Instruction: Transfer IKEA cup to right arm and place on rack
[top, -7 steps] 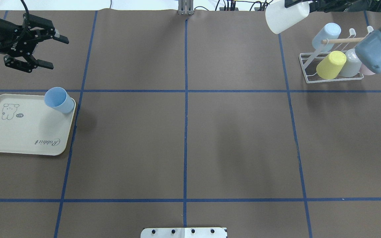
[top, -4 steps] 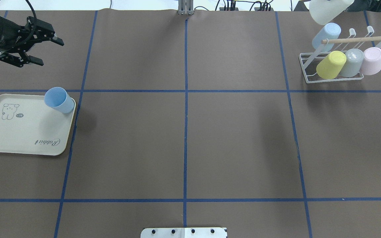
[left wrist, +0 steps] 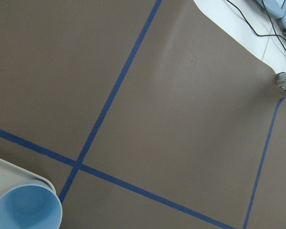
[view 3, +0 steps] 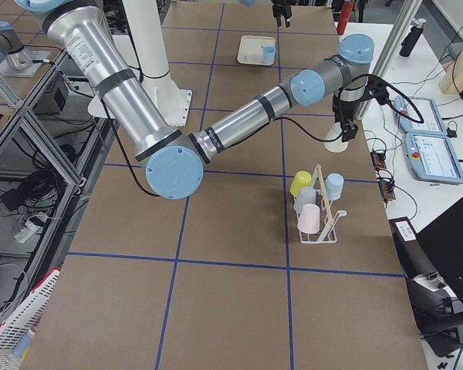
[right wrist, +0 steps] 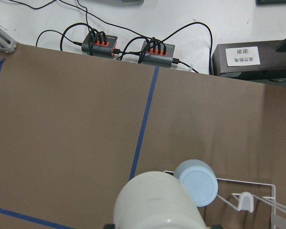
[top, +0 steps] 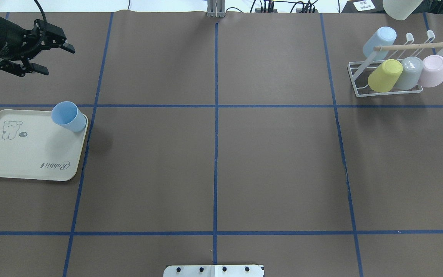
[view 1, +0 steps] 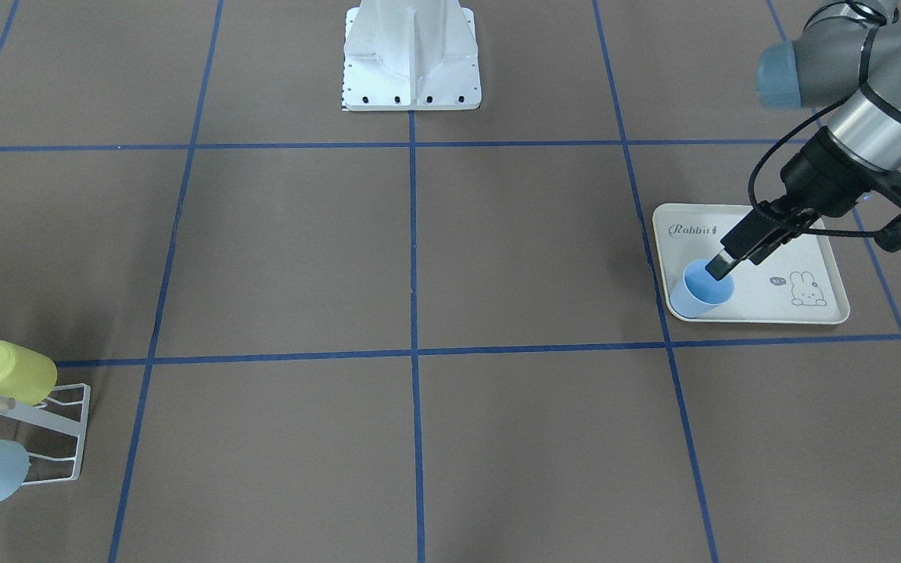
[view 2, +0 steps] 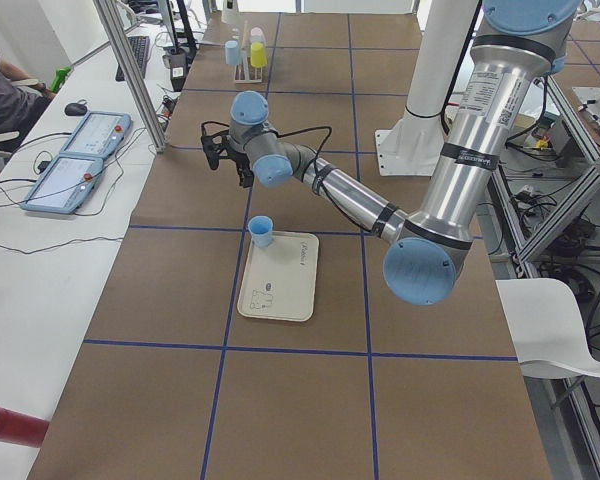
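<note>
With my right pincer [view 3: 346, 129] clamped on the white cup [right wrist: 155, 202], I must next seat it on the rack [top: 363, 69]; my left pincer [top: 58, 61] gapes empty.

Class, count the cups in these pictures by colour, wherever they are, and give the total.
Blue: 2 (blue cup on the tray, pale blue cup on the rack)
Yellow: 1 (yellow cup)
Grey: 1 (grey cup)
Pink: 1 (pink cup)
White: 1 (white cup, held aloft)
Total: 6 cups

Bright, even light; a soft shadow sits at three o'clock of the tray [top: 29, 154]; the near white cup [right wrist: 157, 200] blurs.
</note>
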### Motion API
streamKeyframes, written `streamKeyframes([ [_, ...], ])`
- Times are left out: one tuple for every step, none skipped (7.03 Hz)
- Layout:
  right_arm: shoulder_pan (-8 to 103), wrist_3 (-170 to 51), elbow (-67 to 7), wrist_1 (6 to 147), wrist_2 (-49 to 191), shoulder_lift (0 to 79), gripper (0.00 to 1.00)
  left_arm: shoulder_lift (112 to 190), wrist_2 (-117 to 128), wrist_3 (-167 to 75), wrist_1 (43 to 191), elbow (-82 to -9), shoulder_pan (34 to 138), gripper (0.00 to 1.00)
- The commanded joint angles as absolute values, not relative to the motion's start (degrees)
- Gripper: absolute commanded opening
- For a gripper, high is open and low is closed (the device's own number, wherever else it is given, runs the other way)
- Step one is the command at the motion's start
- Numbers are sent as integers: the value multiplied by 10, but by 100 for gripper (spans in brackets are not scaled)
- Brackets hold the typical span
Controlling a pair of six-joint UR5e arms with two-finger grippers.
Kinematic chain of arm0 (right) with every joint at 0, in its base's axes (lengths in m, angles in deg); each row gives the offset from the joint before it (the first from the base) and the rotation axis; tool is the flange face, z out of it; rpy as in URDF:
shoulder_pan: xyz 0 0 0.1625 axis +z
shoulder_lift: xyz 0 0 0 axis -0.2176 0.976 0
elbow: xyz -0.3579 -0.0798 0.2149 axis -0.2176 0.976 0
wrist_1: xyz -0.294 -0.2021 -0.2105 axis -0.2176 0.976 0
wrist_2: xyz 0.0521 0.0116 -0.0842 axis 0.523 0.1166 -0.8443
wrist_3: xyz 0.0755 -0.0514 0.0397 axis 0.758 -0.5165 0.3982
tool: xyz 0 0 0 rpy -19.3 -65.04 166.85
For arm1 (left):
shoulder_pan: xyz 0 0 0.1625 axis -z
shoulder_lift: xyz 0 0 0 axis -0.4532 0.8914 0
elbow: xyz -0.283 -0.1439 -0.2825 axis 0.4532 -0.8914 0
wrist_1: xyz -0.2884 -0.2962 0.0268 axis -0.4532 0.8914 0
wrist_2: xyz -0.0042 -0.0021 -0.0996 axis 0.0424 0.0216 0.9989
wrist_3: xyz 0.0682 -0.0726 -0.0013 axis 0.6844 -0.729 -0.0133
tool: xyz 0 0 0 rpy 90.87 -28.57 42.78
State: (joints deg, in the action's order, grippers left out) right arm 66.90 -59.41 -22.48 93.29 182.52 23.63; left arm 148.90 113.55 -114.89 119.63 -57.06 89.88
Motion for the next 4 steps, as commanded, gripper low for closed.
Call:
streamKeyframes([
  [684,-650,-145,933,1820,222,10,1488,1134,-1149,1194,-572,898,100],
  [688,-683,-104,928,1819,219,10,1479,1134,-1149,1194,-573,899,100],
  [688,-694,-67,927,1818,214,10,1479,1134,-1149,1195,-573,899,100],
  [690,-704,-31,901,1817,209,10,1477,1134,-1149,1194,-573,899,100],
])
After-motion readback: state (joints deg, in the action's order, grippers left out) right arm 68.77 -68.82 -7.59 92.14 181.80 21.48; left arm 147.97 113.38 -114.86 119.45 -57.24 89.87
